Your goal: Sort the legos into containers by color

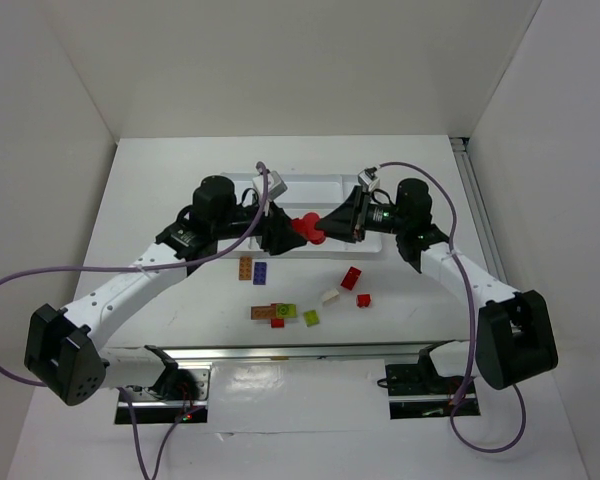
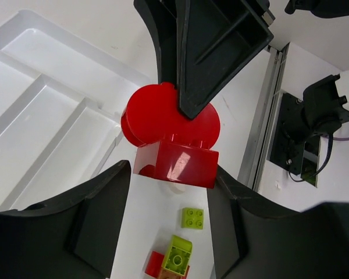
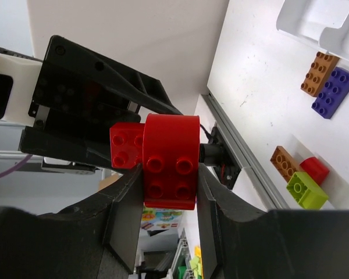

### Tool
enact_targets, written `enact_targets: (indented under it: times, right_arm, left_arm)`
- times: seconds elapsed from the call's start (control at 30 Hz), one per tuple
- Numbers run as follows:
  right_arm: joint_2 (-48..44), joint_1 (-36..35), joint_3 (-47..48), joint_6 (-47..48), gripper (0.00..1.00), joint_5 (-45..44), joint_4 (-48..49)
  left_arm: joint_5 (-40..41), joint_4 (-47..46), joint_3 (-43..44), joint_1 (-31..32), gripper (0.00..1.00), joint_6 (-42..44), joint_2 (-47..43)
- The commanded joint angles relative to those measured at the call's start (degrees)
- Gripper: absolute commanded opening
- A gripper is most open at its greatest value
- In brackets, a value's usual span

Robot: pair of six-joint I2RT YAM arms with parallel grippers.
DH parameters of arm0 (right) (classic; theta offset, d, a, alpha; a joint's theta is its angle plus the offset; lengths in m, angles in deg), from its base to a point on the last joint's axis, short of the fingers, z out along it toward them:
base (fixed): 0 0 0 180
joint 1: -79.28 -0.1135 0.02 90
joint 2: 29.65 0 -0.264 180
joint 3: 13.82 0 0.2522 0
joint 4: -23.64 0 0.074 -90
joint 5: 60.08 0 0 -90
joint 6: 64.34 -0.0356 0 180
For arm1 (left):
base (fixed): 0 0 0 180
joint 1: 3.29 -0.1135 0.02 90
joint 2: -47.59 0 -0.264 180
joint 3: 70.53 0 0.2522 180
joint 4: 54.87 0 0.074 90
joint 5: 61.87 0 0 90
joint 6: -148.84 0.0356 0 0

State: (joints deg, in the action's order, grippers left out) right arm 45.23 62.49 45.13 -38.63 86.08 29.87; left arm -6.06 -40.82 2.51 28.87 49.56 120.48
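Held up at the near edge of the shallow white plastic tray (image 1: pixel 305 184), the red square plastic brick (image 2: pixel 175 165) is between the closing fingers of the left gripper (image 1: pixel 285 232). It's joined to the red round-topped plastic block (image 3: pixel 170 160), pinched in the right gripper (image 1: pixel 327 229).

Nearer the bases, on the white table (image 1: pixel 160 200), the orange-brown studded brick (image 1: pixel 245 268) touches the blue-purple studded brick (image 1: pixel 260 273) on its right. Further right lies the cream plastic brick (image 1: pixel 329 296), with the larger red studded brick (image 1: pixel 351 278) behind-right. Before those, the lime-green square brick (image 1: pixel 285 311) sits against the brown flat plate (image 1: pixel 263 313) on its left.

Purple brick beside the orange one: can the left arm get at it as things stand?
Probably not yet. The left gripper is closing on the red legos, held by the right gripper. The purple brick lies uncovered close by, so once freed, reach looks easy.
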Motion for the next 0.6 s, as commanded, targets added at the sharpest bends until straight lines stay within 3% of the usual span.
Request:
enact_targets:
  times: [0.0,0.1,0.23,0.3,0.33,0.37,0.57]
  right_arm:
    - [0.27,-1.39,-0.28,-1.19,0.12,-0.79,2.43]
    - [0.28,-2.45,-0.28,-1.19,0.12,-1.32,2.42]
    - [0.80,-2.97,-0.28,-1.19,0.12,-1.84,1.90]
    - [0.80,-2.98,-0.28,-0.66,0.10,-1.84,1.90]
    - [0.80,-2.98,-0.28,-0.66,0.10,-1.84,1.90]
    - [0.80,-2.98,-0.28,-0.14,0.10,-2.54,0.59]
    - [-0.42,1.15,3.23,8.03,0.03,-5.45,-10.13]
  left_arm:
    - [-0.43,-4.42,2.06,0.79,0.64,-0.39,-0.90]
    - [-0.43,-5.57,1.36,0.80,0.60,-1.61,-0.90]
    - [-0.43,-5.57,1.36,0.80,0.46,-1.62,-0.90]
    - [0.26,-5.57,2.14,0.80,0.27,-1.62,-0.90]
    - [0.79,-3.92,2.15,0.80,0.08,-1.62,-0.38]
    - [0.80,-3.03,3.02,0.80,0.02,-1.62,-0.37]
    - [3.69,1.90,5.75,0.80,0.00,2.86,-0.37]
